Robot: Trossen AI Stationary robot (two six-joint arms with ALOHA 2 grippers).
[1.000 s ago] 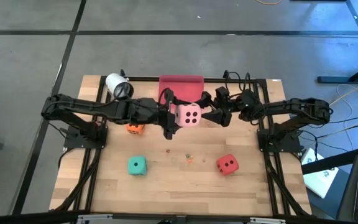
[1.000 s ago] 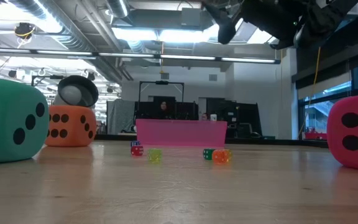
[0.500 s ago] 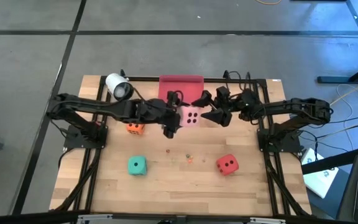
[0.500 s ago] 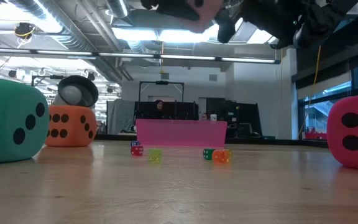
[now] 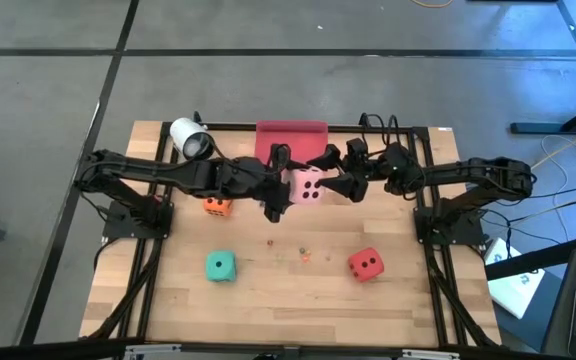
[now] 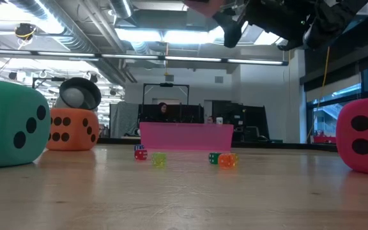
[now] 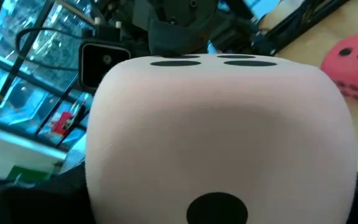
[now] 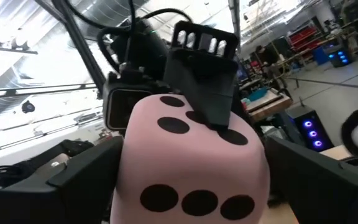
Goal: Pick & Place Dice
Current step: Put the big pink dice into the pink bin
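From above, the left hand (image 5: pixel 277 186) grips the soft pale pink cube die with dark pips (image 5: pixel 305 185) in mid-air over the wooden worktop (image 5: pixel 268 290), with the right hand (image 5: pixel 336 178) spread wide just beside it. In the left wrist view the pink die fills the space between that hand's fingers. In the right wrist view it sits between the right hand's open fingers (image 8: pixel 86 174), with a left finger (image 8: pixel 204 87) pressed on its top.

The pale pink die (image 5: pixel 306 185) is up off the surface, over its far middle, four dark pips facing up. The orange die (image 5: pixel 218 206) sits on the surface at far left. Nearer the front, well apart, rest the teal-green die (image 5: pixel 220 266) at left and the red die (image 5: pixel 366 264) at right.
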